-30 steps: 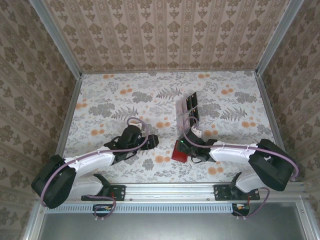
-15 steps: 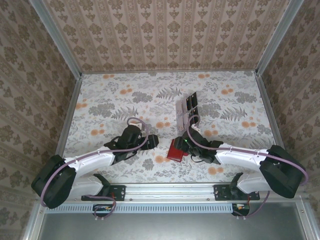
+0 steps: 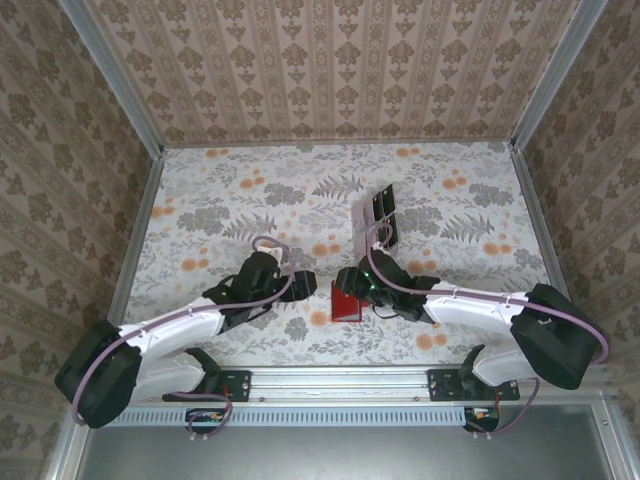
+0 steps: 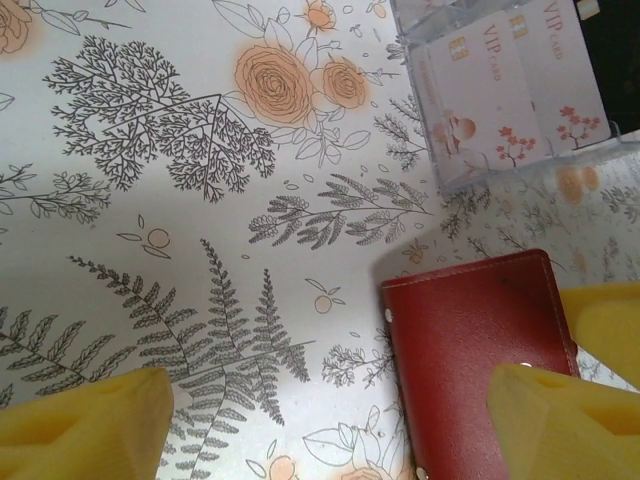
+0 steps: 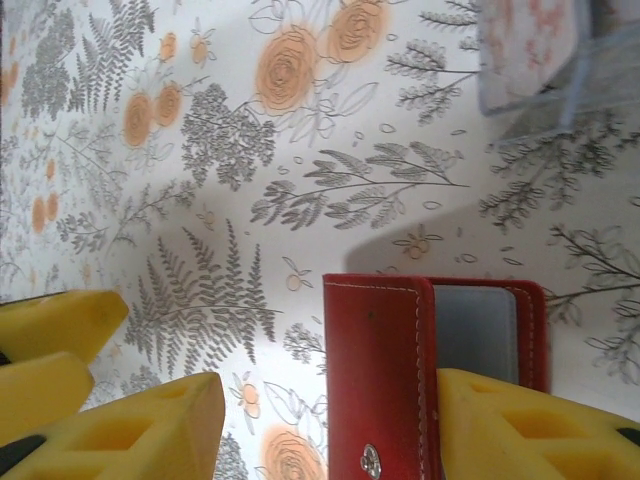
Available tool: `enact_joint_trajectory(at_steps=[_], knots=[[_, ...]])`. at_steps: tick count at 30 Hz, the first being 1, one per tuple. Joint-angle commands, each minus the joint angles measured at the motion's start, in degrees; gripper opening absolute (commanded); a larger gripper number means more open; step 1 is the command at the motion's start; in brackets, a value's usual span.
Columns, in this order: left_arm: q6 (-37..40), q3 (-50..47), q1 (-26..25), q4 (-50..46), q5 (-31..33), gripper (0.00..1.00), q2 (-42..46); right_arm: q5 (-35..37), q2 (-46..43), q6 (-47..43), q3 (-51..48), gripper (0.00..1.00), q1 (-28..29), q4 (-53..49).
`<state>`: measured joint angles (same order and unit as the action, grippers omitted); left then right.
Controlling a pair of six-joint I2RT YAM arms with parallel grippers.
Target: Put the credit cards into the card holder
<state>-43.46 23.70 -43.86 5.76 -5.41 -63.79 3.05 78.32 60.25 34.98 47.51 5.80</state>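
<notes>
Floral cloth in grey and orange covers the table (image 3: pixel 200 200), which is boxed in by patterned wallpaper walls (image 3: pixel 330 60). Near the middle of the table, toward the near edge, lies the red card holder (image 3: pixel 347 305), with both arms reaching in toward it from either side. The right gripper (image 3: pixel 350 288) is over it with its jaws apart. In the right wrist view one yellow finger (image 5: pixel 520 430) covers part of the holder's paler inside, while the other finger is clear of the red cover with bare cloth between them. The holder's flap with its small snap faces up, and a shadow falls on the cloth beside it. The left gripper (image 3: pixel 303 282) sits just left of the holder, jaws also spread wide. One of its pads (image 4: pixel 560 410) overlaps the holder's near corner, and the other is well apart over the cloth. Farther back, apart from the holder, a clear rack (image 3: pixel 368 240) holds the credit cards (image 3: pixel 383 206) standing in its slots.
</notes>
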Motion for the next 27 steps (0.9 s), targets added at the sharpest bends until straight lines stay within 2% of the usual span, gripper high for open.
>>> enact_joint_trajectory(at_steps=[1, 11, 20, 27], knots=[[1.71, -2.01, -0.43, -2.55, -0.58, 0.84, 2.98, -1.71, 1.04, 0.55, 2.95, 0.58, 0.57, 1.98], [0.44, -5.01, -0.34, -5.79, 1.91, 0.84, 9.37, -2.17, 7.46, 1.68, 7.58, 0.57, 5.46, 3.32], [-4.17, -4.48, 0.82, -15.82, 10.42, 0.84, 15.88, -1.88, 14.08, 3.63, 10.26, 0.64, 9.90, 5.63], [-4.79, -5.02, 3.39, -18.57, 8.96, 0.84, 17.66, -0.64, 16.28, 4.63, 11.34, 0.69, 13.41, 6.19]])
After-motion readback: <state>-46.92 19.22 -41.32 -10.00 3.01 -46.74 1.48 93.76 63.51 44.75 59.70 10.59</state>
